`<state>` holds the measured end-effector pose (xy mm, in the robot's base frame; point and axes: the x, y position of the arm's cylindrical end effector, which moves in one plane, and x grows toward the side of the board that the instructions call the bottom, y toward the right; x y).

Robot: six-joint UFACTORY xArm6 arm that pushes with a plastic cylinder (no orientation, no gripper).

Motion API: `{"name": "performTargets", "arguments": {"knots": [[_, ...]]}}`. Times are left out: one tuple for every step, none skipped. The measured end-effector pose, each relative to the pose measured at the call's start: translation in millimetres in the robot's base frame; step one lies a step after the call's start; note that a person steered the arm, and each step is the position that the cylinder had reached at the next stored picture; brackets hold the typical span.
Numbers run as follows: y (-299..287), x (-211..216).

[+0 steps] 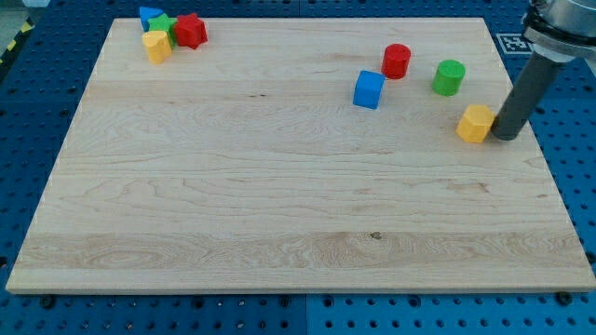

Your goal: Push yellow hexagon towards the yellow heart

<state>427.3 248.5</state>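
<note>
The yellow hexagon (475, 123) lies near the right edge of the wooden board. My tip (506, 137) stands just to its right, touching or almost touching it. The yellow heart (156, 45) lies far off at the view's top left, in a tight cluster with a blue block (149, 16), a green block (163, 23) and a red block (191, 31). The rod rises from the tip towards the view's top right corner.
A blue cube (369, 89), a red cylinder (397, 60) and a green cylinder (448, 77) lie left of and above the hexagon. The board's right edge (538, 140) runs just right of my tip.
</note>
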Motion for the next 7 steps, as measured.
{"name": "performTargets", "arguments": {"knots": [[-19.8,-11.2],[-36.2,-11.7],[-57.0,-11.7],[-87.1,-11.7],[-124.5,-11.9],[-166.3,-17.4],[-215.7,-34.3]]}}
